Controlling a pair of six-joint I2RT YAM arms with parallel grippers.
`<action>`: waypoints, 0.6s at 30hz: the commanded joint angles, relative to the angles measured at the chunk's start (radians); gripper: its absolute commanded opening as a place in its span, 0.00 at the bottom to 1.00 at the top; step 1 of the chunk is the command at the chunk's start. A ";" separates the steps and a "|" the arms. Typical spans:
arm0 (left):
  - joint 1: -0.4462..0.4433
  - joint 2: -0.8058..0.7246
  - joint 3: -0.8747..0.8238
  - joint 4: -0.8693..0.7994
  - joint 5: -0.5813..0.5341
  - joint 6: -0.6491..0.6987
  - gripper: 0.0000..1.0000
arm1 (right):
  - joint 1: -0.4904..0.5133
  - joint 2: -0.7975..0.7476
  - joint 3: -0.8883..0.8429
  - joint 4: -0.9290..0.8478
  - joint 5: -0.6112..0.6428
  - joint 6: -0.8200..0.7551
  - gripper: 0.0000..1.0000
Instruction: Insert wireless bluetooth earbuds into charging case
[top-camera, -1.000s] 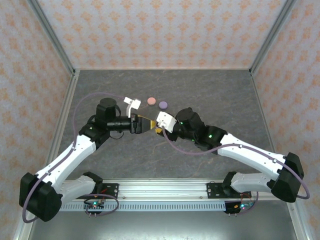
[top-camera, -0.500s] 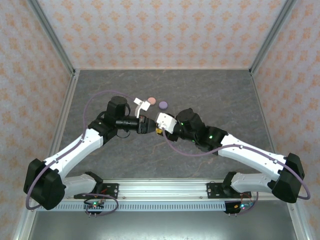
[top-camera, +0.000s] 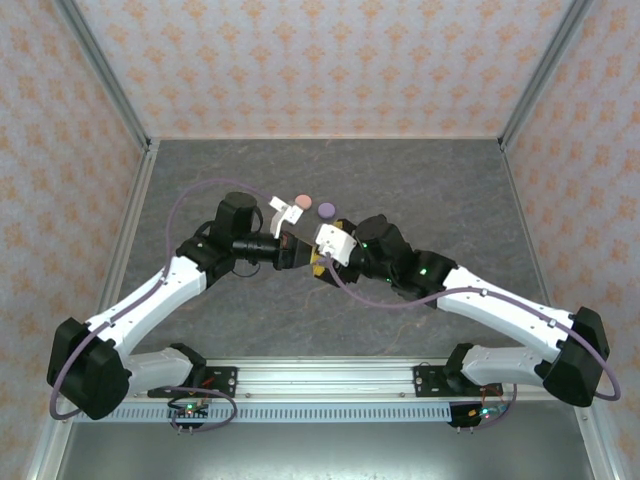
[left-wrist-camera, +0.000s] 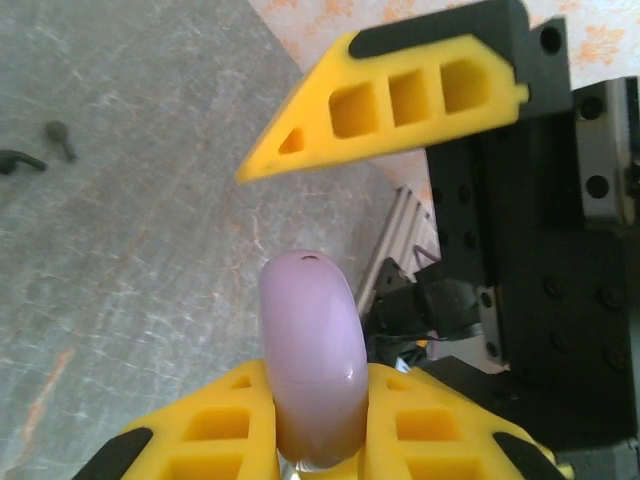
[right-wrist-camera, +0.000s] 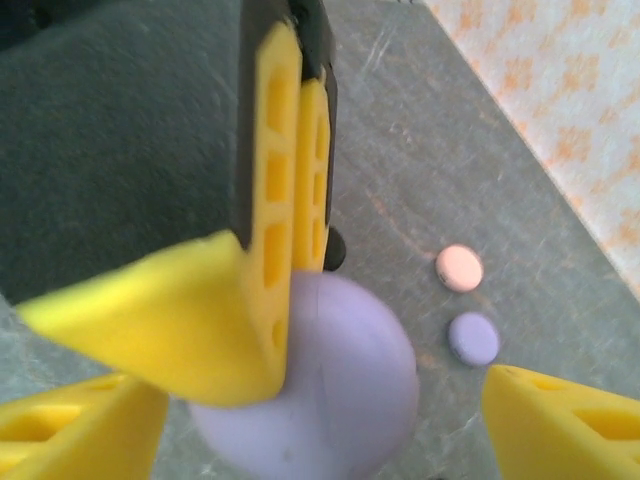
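Plastic, smooth and very light by my guess: the lilac charging case looks ready to squirt out of a pinch, so its flat faces seem the safer hold. It is a glossy, rounded puck, clamped edge-up in the left gripper over mid-table. The right gripper stands wide around it. Two tiny black earbuds lie on the table nearby.

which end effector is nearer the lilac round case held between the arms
Left. The left end effector is shut on the lilac round case; the right end effector stands open around it.
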 joint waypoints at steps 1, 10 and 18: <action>-0.004 -0.056 -0.017 0.054 -0.078 0.086 0.00 | -0.049 -0.052 0.037 -0.110 -0.130 0.076 0.89; -0.054 -0.148 -0.262 0.482 -0.288 0.204 0.00 | -0.269 -0.221 -0.146 0.085 -0.500 0.443 0.94; -0.123 -0.198 -0.346 0.596 -0.340 0.315 0.00 | -0.280 -0.238 -0.316 0.396 -0.493 0.634 0.92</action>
